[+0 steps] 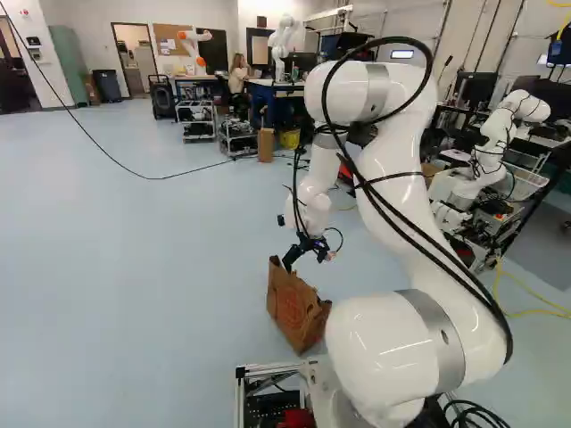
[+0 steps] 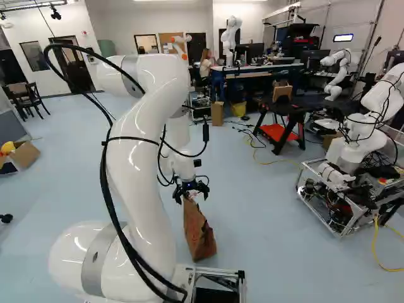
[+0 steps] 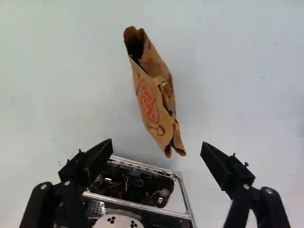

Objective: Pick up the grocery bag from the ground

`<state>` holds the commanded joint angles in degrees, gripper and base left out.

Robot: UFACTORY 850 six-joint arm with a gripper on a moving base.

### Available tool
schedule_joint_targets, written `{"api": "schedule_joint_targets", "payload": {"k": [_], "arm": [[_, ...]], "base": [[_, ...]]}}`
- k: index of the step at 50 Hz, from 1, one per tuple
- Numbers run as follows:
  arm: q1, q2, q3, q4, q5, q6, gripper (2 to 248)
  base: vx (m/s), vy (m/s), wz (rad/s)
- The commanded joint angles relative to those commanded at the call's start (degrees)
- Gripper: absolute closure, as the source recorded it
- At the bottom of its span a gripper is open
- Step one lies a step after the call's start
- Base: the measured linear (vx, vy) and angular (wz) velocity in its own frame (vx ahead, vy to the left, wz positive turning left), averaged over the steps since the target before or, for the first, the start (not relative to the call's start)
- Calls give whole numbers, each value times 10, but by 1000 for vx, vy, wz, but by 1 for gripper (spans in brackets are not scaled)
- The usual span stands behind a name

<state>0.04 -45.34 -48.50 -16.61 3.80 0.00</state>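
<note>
I had the gripper (image 2: 192, 198) hanging with its two fingers spread wide. Ahead of them, the brown paper grocery bag (image 3: 151, 99) sat on the pale floor (image 3: 237, 95), near the metal frame (image 3: 142, 166) of my base.

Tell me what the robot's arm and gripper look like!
The arm is shiny white and rounded, with silver-grey bands and black cables looping around it. The gripper is black, with two chunky, angular fingers.
</note>
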Motion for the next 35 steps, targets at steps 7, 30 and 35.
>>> {"api": "schedule_joint_targets", "payload": {"k": [7, 30, 35], "arm": [[0, -17, -11, -14, 6, 0, 3], [0, -72, -47, -54, 20, 0, 3], [0, -84, -55, -58, 20, 0, 3]], "base": [[0, 0, 0], [0, 0, 0], [0, 0, 0]]}}
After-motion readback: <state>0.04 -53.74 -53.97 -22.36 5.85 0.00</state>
